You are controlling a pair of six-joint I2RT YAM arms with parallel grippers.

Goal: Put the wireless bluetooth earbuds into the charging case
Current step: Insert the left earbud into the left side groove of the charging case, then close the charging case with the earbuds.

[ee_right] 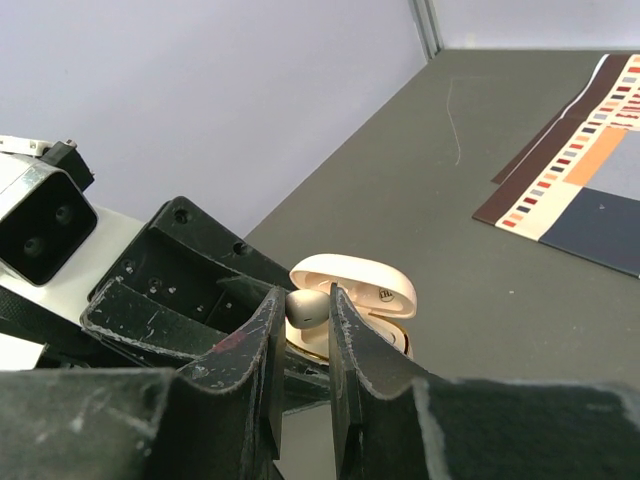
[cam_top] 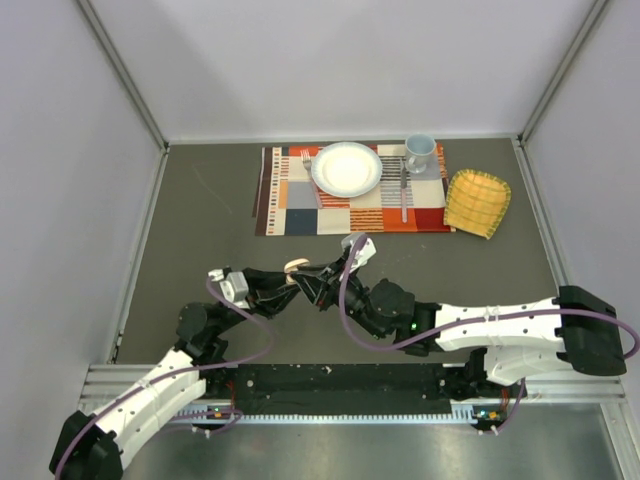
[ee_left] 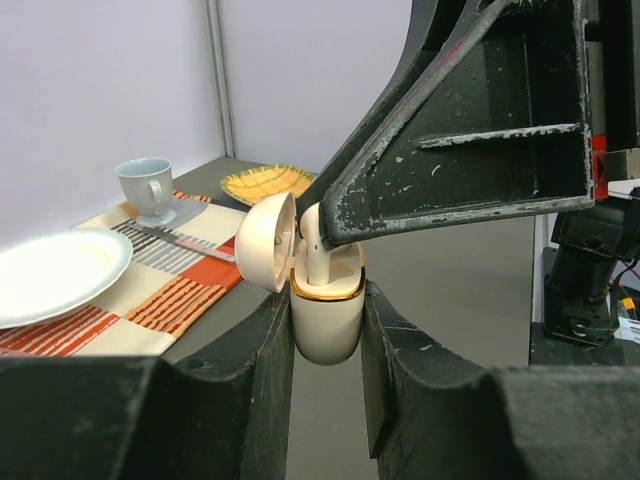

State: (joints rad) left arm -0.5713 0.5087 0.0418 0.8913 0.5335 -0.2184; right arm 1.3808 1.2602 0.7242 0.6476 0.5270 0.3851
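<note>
While the right fingers pinch: right gripper (ee_right: 305,300) is closed on one pale earbud (ee_right: 303,310), head between the pads, stem pointing down into the case.
Left fingers: left gripper (ee_left: 325,335) is clamped on the charging case (ee_left: 325,318) from both sides. The case is upright and off the table, with its lid (ee_left: 266,240) hinged open.
Step in hand: seating this earbud. Its stem looks partly inside the gold rim, and the head is not yet down.
Next move: probably a short, straight push along the socket, then release. A tilt could jam it on the rim.
Hard to tell: whether the neighbouring socket is filled, because the right finger covers it. No other earbuds show in any view.
Further out: plate (cam_top: 347,168) and cup (cam_top: 419,152) on the placemat (cam_top: 290,205), well apart from the grippers.
</note>
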